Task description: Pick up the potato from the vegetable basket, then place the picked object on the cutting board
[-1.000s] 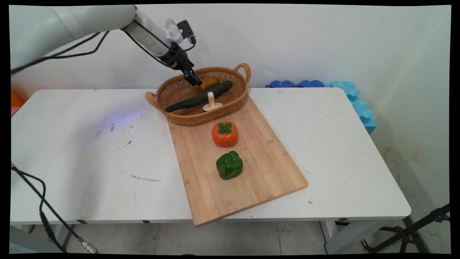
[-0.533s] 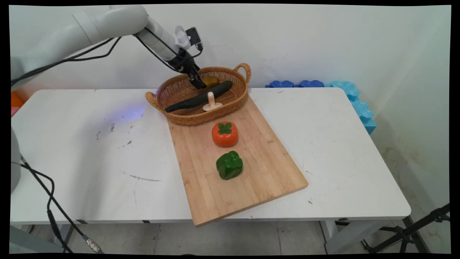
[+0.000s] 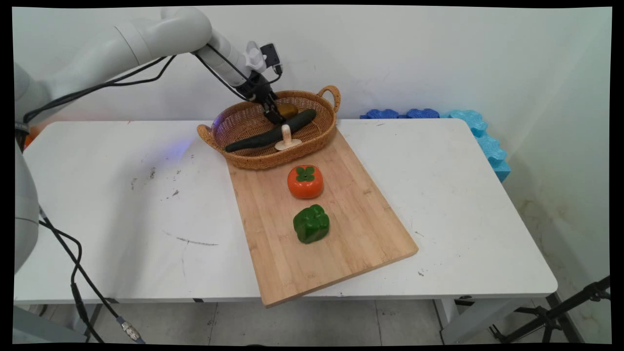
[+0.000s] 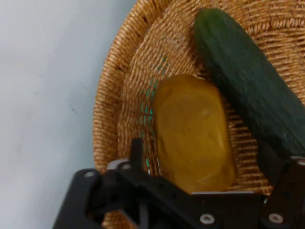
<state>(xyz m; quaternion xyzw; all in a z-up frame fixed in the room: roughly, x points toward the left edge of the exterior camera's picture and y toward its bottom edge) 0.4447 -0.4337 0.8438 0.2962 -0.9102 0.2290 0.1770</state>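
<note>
2 fingers of the hand [image 3: 273, 117] straddle the potato [image 4: 193, 134], spread apart, in the basket [image 3: 253, 157].

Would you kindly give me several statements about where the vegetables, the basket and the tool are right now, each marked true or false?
1. The cucumber lies inside the wicker basket. True.
2. The green pepper sits in the basket. False: it rests on the wooden cutting board.
3. The tool reaches into the basket beside the yellow-brown potato. True.
4. The persimmon lies on the bare table. False: it is on the board, between basket and pepper.
5. The mushroom stands against the cucumber in the basket. True.
</note>
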